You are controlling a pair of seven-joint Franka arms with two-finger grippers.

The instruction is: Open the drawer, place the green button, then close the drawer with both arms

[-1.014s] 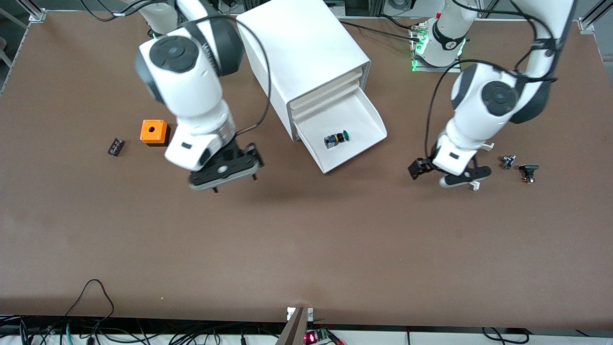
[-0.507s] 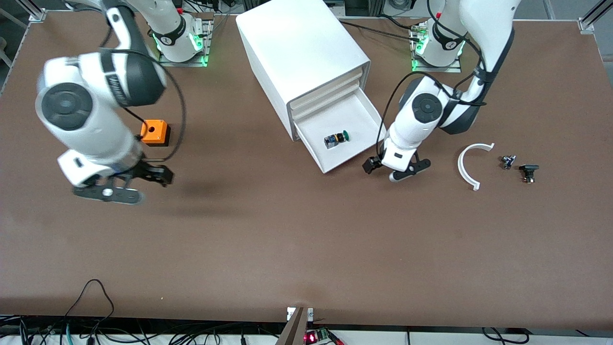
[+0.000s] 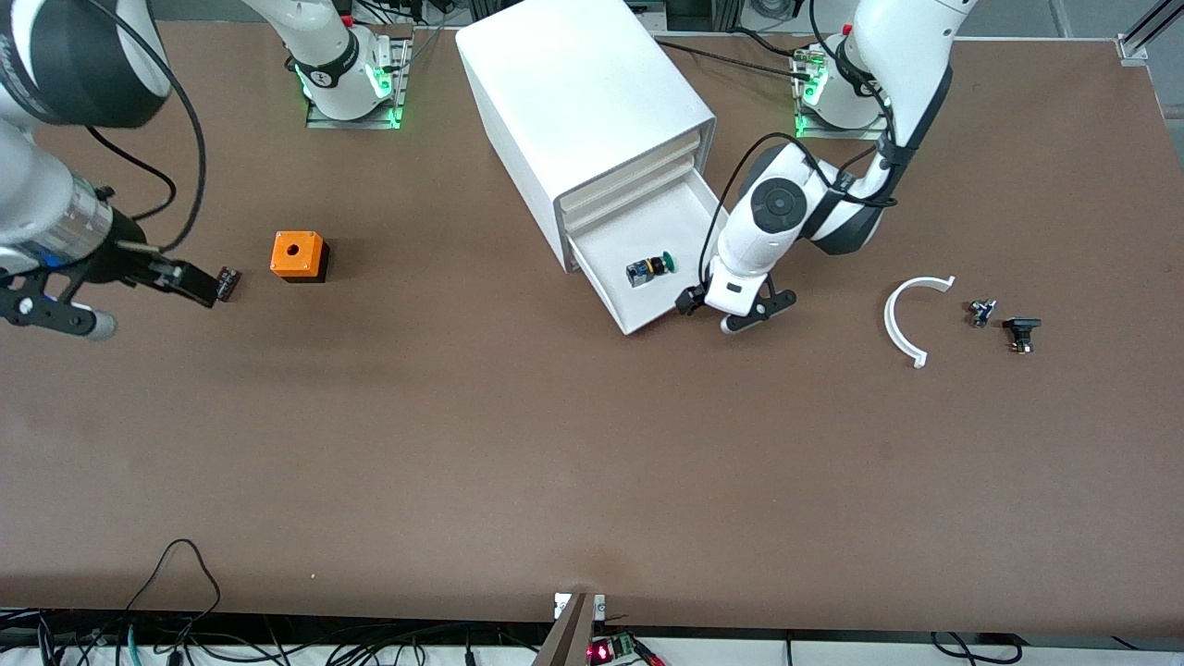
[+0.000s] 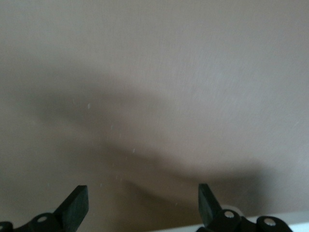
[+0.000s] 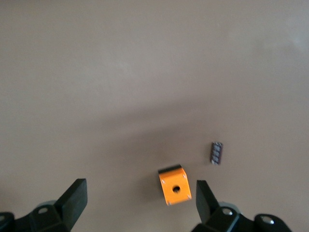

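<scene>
Green-capped button [image 3: 651, 267] lies in the pulled-out drawer [image 3: 708, 242]. Left gripper [image 3: 735, 310], fingers released, seems to touch the drawer's front. Right gripper [image 3: 111, 298], released, hovers high over the bench.

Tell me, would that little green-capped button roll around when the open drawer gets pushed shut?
Possibly a little. The button lies on its side in the open drawer, and its round green cap could let it rock or roll. Its blocky dark body probably stops it quickly. It looks small and light, so a sharp shove might slide it across the smooth white floor.
</scene>
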